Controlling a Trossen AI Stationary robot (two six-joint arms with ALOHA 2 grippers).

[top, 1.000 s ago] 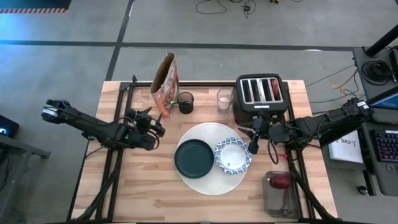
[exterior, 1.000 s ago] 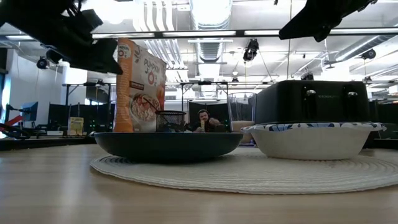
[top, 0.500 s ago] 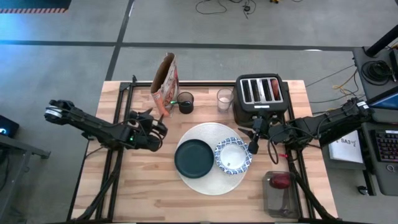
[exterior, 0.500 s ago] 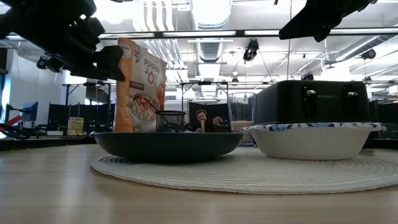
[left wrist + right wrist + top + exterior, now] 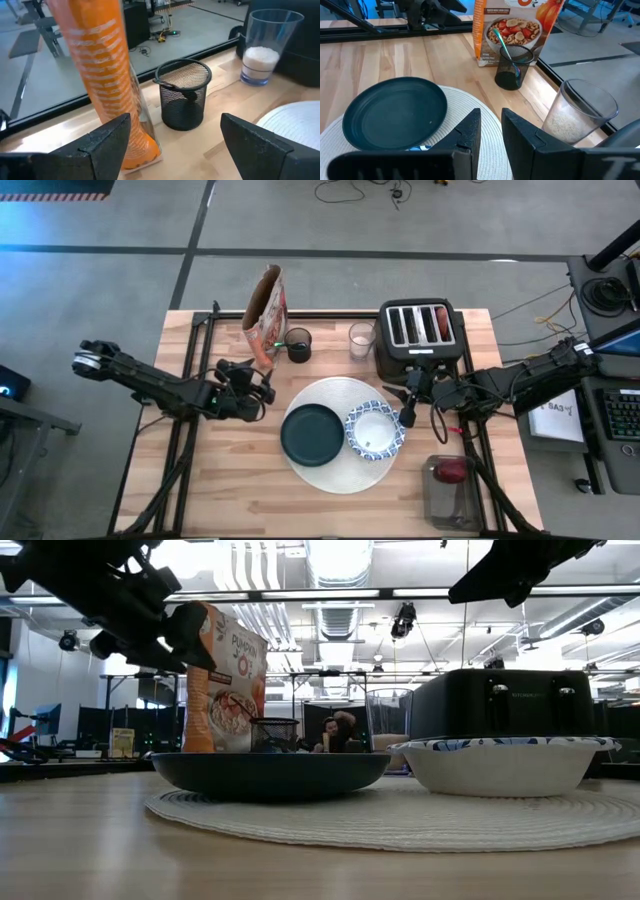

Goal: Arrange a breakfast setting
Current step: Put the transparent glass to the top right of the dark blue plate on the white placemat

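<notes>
Left end effector (image 5: 172,132): gaping wide, facing mesh cup (image 5: 183,100), presumably lining up for spoon (image 5: 506,48).
Right end effector (image 5: 491,127): narrow, empty, waiting above bowl (image 5: 375,430).

The worktop (image 5: 240,480) is pale planked wood, matt. The mat (image 5: 335,475) looks woven and ribbed. The plate (image 5: 312,434) is smooth, dull-glazed. The cup (image 5: 183,101) is black wire mesh. The glass (image 5: 265,46) is clear. The cereal box (image 5: 507,27) is printed card.
</notes>
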